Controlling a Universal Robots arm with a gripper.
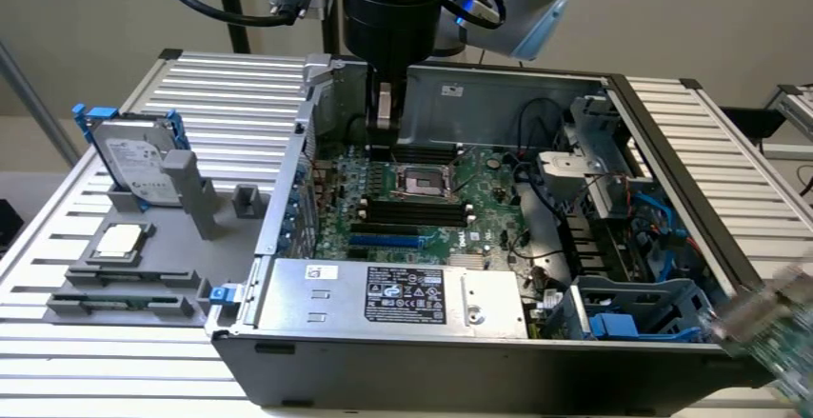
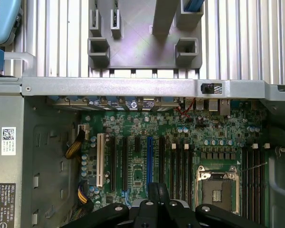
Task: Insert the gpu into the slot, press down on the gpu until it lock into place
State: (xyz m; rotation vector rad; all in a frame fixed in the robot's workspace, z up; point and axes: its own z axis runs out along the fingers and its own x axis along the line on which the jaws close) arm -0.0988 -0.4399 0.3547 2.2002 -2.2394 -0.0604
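Gripper [image 2: 158, 190]: hangs shut near one end of the bright-blue slot [image 2: 149, 161] on the green motherboard [image 2: 218, 128]. Pale-blue arm cap [image 2: 2, 19], well apart from that slot: reads "SAL ROBOTS".

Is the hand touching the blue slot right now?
No. In the wrist view the shut hand overlaps one end of the blue slot, hiding any gap, but the exterior view shows the hand clear of the slot.

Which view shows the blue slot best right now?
The wrist view: the blue slot is seen from above, nearly its full length. The exterior view shows it at a slant, near the power supply.
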